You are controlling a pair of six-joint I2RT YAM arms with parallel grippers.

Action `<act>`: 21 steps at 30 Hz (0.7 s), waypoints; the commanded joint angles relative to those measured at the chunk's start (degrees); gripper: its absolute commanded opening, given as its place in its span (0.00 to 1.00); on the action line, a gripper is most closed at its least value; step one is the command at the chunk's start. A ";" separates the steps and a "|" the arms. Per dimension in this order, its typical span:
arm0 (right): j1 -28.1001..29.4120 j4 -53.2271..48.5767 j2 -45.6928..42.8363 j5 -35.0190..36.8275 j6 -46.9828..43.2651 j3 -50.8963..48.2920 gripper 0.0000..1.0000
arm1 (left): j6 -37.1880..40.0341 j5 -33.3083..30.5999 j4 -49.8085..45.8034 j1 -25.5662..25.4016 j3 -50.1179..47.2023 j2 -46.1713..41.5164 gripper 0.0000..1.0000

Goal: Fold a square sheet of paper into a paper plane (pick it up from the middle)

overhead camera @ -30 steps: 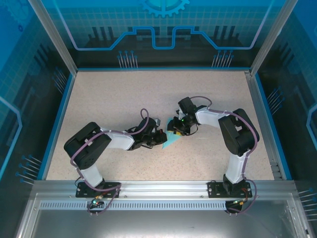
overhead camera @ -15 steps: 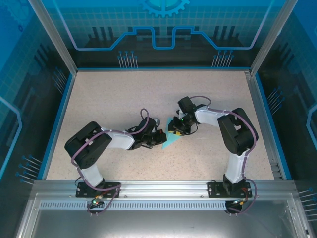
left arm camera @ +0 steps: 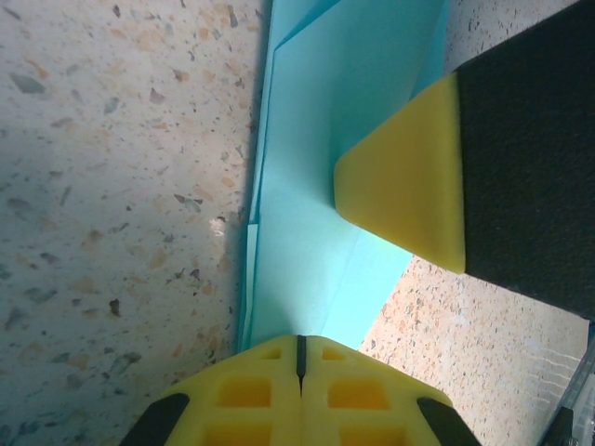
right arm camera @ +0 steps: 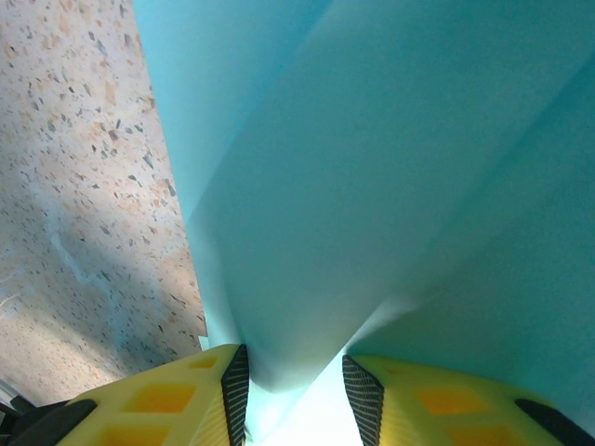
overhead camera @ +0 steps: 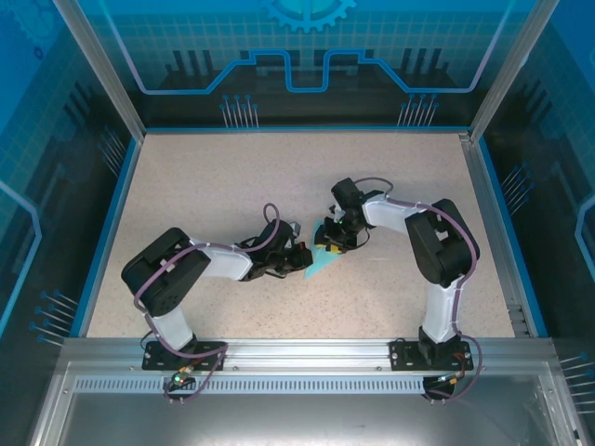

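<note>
Lying mid-counter between both arms, the paper runs near-left to far-right; left fingers, pressed together, pin its near-left end, while right fingers stand part open around a raised fold.

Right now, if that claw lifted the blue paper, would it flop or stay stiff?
Probably floppy: the paper already bows upward in a soft curve between the right claw's fingers. Its folded layers, visible along the edge in the left wrist view, may stiffen it slightly. It looks thin and light, so it would likely slide easily on the table.
</note>
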 commanded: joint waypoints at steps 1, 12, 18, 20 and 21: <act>0.16 -5.44 7.69 9.09 -1.59 -3.47 0.39 | 0.54 -0.59 -1.88 0.44 0.39 0.45 0.03; 0.35 -6.68 9.86 9.62 -2.31 -2.20 0.40 | 0.30 -0.56 -1.99 0.42 0.18 0.91 0.02; 0.46 -6.99 10.47 9.88 -2.18 -2.07 0.40 | 0.08 -0.41 -2.14 0.42 0.22 1.42 0.02; 0.46 -6.93 10.43 9.89 -2.13 -2.06 0.40 | 0.07 -0.34 -2.26 0.48 0.30 1.67 0.02; 0.46 -6.96 10.42 9.96 -2.18 -2.07 0.40 | -0.05 -0.37 -2.37 0.44 0.24 1.83 0.02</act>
